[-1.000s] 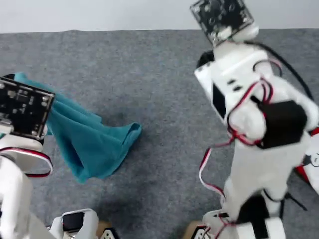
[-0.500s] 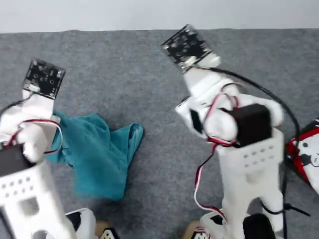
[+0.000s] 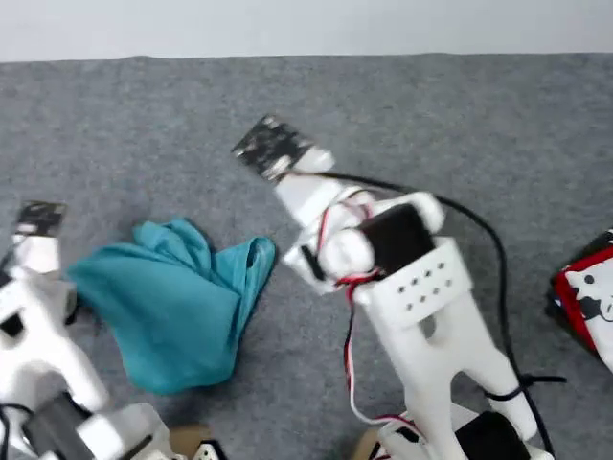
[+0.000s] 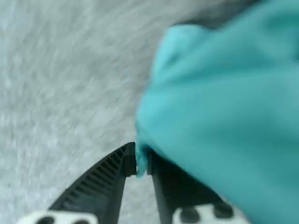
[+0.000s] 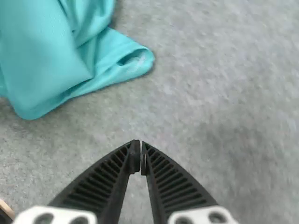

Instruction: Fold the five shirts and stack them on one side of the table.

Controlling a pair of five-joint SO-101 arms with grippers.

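The tabletop is covered edge to edge with a grey, felt-like mat. A plain pale wall runs behind its far edge. A red-and-white item with black markings lies at the right edge of the tabletop, well apart from the cloth; its print is too small to read. The teal shirt lies crumpled on the left half of the tabletop, with one rolled fold turned toward the centre. The left arm stands at the left edge of the high view, just beside the shirt's left corner. In its wrist view the left pincer is just opening, with an edge of the teal shirt at its black ribbed fingertips, and the cloth bulges over one finger. The right arm rises from its base at the near edge and leans toward the shirt. Its wrist carries a circuit board, and a black cable trails behind the arm. The right pincer is pressed together with nothing between its fingertips. It hangs over bare mat, near the rolled fold but apart from it.
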